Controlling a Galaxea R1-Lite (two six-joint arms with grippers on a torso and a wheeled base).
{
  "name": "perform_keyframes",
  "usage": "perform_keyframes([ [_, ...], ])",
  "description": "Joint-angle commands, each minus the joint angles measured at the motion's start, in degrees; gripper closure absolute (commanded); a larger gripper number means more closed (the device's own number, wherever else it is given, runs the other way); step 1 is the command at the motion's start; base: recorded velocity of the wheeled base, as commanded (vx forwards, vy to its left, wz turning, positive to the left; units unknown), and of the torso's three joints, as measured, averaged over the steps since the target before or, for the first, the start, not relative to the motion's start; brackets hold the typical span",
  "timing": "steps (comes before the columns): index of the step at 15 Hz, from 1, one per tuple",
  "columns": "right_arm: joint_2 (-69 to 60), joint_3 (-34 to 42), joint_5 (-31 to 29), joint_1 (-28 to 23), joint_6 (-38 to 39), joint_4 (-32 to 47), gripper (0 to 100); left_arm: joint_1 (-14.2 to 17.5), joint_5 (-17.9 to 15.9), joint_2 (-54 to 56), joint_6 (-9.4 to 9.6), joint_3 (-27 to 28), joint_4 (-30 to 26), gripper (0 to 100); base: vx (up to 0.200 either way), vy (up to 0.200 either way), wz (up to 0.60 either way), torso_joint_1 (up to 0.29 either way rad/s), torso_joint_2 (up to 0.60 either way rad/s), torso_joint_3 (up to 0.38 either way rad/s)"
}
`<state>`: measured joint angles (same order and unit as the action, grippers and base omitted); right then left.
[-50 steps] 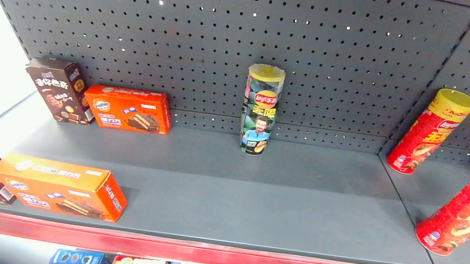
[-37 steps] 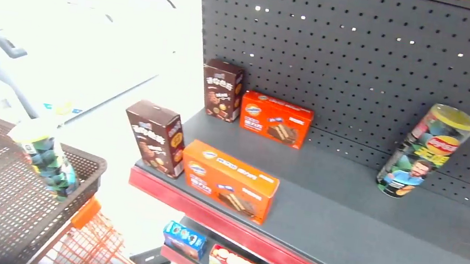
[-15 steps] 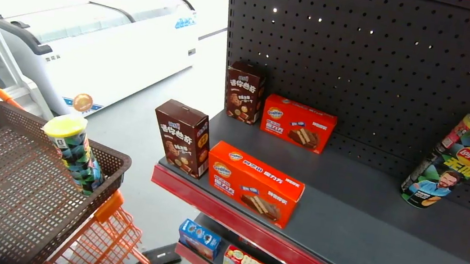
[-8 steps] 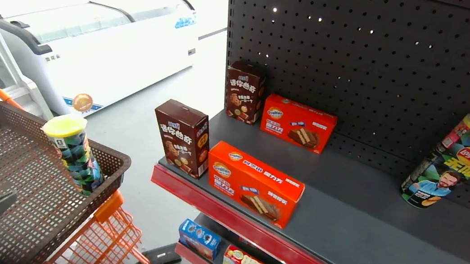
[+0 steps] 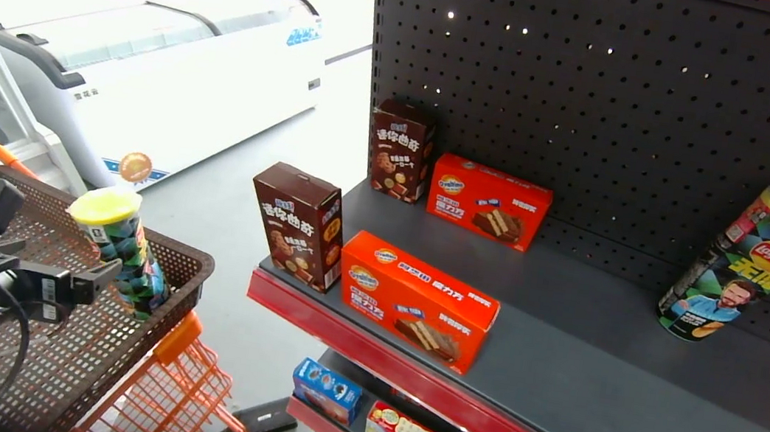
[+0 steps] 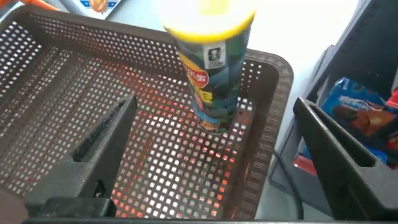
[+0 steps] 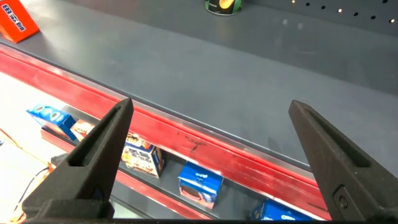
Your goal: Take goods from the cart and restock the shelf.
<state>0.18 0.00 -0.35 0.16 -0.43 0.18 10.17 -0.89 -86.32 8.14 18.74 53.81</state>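
Chip can [image 5: 120, 248] with a yellow lid, upright in the corner of the brown basket [image 5: 195, 273] nearest the shelf [image 5: 561, 343], base on the basket's mesh floor. Left pincer [image 6: 216, 107] over the basket's inside, spread wide and gripping nothing, pointed at the can and close to it, not closed on it. Right pincer [image 7: 211, 106] well away from the basket, also spread wide and empty, above the shelf's grey board and red front lip. Orange cart [image 5: 175, 397] under the basket. On the shelf to the right of the basket: near brown box [image 5: 298, 227] and near orange box [image 5: 418, 302]; beyond them far brown box [image 5: 401, 151] and far orange box [image 5: 491, 204]. Farthest from the basket, second chip can [image 5: 743, 267].
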Motion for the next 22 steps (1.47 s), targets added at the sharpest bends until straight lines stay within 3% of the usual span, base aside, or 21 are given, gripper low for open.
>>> perform_keyframes([
  [1,0.1,0.0,0.0,0.0,0.0,0.0,0,-1.8,0.1,-14.8,0.03,0.1,9.9,0,0.000,0.000,0.00,0.000,0.00,0.000],
  [6,0.1,0.0,0.0,0.0,0.0,0.0,0,-1.8,0.1,-26.7,0.29,0.9,24.1,0,0.000,0.000,0.00,0.000,0.00,0.000],
  [10,0.1,0.0,0.0,0.0,0.0,0.0,0,-1.7,0.3,-33.5,0.47,6.5,30.5,0,0.000,0.000,0.00,0.000,0.00,0.000],
  [13,0.1,0.0,0.0,0.0,0.0,0.0,0,-1.8,2.8,-37.0,0.91,10.8,31.4,0,0.000,0.000,0.00,0.000,0.00,0.000],
  [17,0.1,0.0,0.0,0.0,0.0,0.0,0,-1.4,2.8,-40.4,1.26,16.2,31.6,0,0.000,0.000,0.00,0.000,0.00,0.000],
  [18,0.1,0.0,0.0,0.0,0.0,0.0,0,-1.4,2.8,-41.0,1.17,17.0,32.0,100,0.000,0.000,0.00,0.000,0.00,0.000],
  [22,0.1,0.0,0.0,0.0,0.0,0.0,0,-1.7,2.7,-41.0,1.17,19.6,31.9,100,0.000,0.000,0.00,0.000,0.00,0.000],
])
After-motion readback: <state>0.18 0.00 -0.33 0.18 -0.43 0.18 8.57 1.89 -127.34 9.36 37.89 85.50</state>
